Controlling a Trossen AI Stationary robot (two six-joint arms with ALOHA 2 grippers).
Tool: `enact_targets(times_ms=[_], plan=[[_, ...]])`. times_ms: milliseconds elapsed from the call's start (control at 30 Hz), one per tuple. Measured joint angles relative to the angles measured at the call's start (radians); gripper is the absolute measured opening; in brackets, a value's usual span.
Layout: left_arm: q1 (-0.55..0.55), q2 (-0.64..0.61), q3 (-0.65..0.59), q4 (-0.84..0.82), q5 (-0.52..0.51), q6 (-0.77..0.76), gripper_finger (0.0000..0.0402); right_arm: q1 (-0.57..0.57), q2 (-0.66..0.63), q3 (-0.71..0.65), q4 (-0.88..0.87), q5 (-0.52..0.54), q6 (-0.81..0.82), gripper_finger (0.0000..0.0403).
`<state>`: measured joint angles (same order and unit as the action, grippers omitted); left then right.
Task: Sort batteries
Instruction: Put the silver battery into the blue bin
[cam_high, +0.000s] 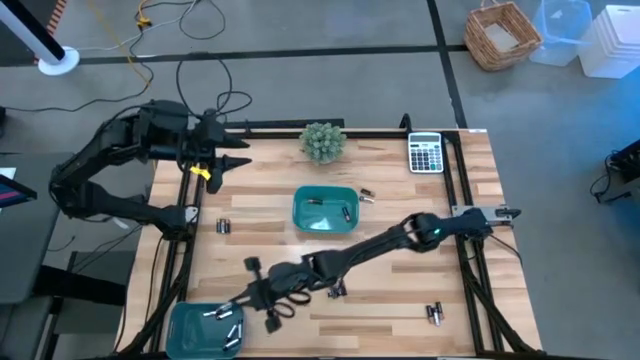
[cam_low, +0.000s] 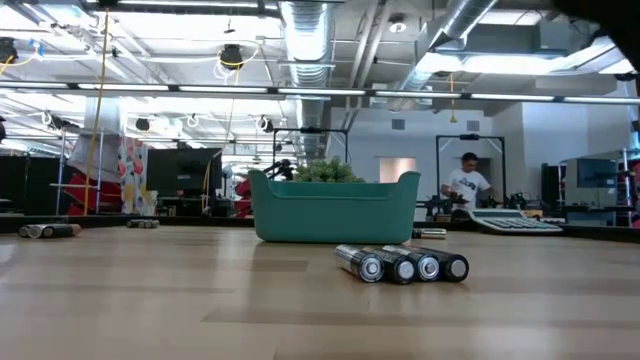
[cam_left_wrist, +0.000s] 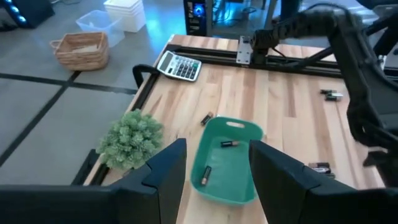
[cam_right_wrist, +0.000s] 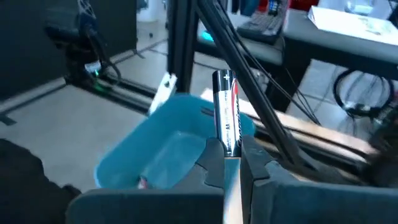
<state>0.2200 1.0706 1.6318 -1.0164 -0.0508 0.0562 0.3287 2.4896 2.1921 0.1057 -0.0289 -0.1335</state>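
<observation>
Left gripper (cam_left_wrist: 214, 171) idle, fingers parted, empty, centre tray (cam_high: 325, 210) beyond them; right gripper (cam_right_wrist: 231, 163) clamps a cell (cam_right_wrist: 226, 118) upright between its fingers, above the corner tray (cam_high: 205, 328). Progress judged partial: both trays hold cells; loose batteries (cam_low: 402, 265) remain scattered on the table (cam_high: 400, 300). Held cell dark, silver-capped, red marking.

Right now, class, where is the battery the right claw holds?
In the right wrist view, the battery stands upright in the right claw, above the corner teal tray.
</observation>
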Motion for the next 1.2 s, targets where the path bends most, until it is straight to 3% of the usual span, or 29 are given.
enact_targets(times_ms=[133,200,1200], plan=[[-0.036,0.001,0.0,-0.002,-0.018,-0.019,0.0168,0.014,0.11,0.169,-0.012,-0.012,0.041,0.0014],[-0.053,0.0,0.0,-0.005,-0.018,-0.029,0.0168,0.02,0.118,0.14,0.075,-0.024,0.076,0.0014],[-0.209,0.0,0.0,-0.026,-0.176,-0.163,0.0168,0.046,0.251,0.142,0.107,0.017,0.249,0.0014]])
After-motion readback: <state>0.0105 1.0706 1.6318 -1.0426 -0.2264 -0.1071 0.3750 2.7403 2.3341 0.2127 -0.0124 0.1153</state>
